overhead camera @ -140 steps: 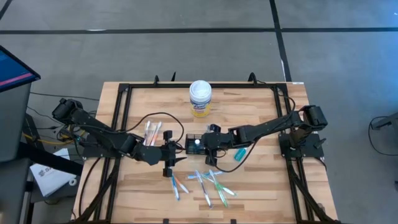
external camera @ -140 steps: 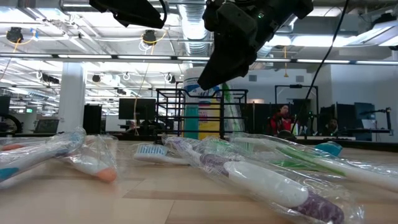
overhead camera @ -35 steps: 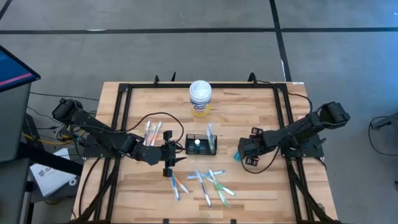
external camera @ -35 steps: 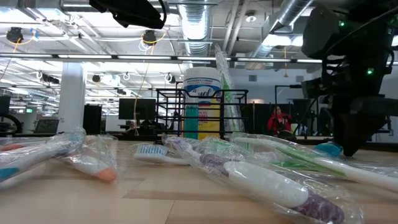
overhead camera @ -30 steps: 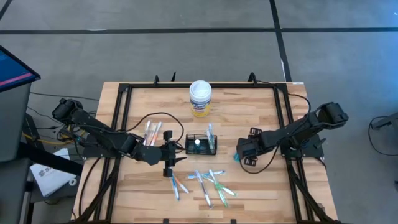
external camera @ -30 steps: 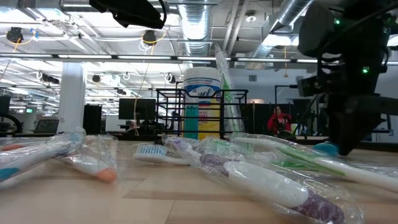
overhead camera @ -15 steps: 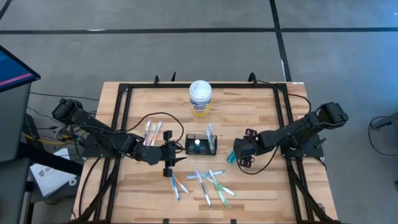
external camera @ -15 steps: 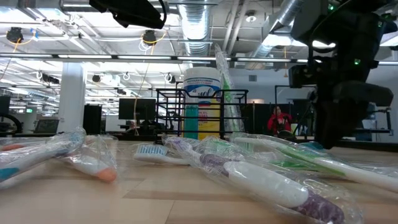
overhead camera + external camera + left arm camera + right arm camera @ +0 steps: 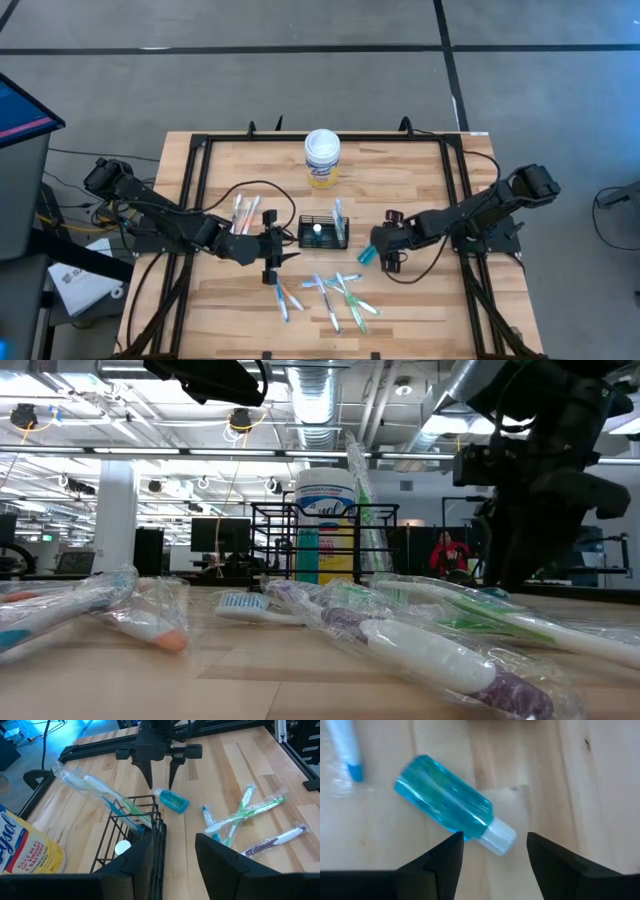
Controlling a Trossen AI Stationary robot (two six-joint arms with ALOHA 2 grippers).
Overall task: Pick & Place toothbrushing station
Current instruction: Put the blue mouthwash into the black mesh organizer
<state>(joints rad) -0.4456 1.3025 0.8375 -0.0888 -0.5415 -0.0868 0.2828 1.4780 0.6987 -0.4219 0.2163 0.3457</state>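
The black wire-mesh holder (image 9: pixel 323 233) stands at the table's middle with a wrapped toothbrush (image 9: pixel 100 795) leaning in it. My left gripper (image 9: pixel 288 242) is open at the holder's left end (image 9: pixel 145 835); whether it touches the wire I cannot tell. A small blue bottle with a white cap (image 9: pixel 445 802) lies flat on the table, right of the holder (image 9: pixel 367 256). My right gripper (image 9: pixel 492 837) is open and points down at the bottle's cap end; it also shows in the left wrist view (image 9: pixel 160 785). My right gripper comes from above, pointing down, open, with the bottle's white cap (image 9: pixel 499 836) between its fingers. One finger (image 9: pixel 451 851) stands against the blue body beside the cap. The bottle lies flat on the table. Whether the finger truly touches it I cannot tell.
A white canister with a yellow label (image 9: pixel 322 158) stands behind the holder. Several wrapped toothbrushes (image 9: pixel 330 295) lie near the front edge, and more (image 9: pixel 245 212) lie left of the holder. A black frame (image 9: pixel 200 140) rims the table.
My right gripper has gone down and away from the holder, toward the table's right edge, then a little back, low and open. The blue bottle has slid along the table a short distance toward the holder.
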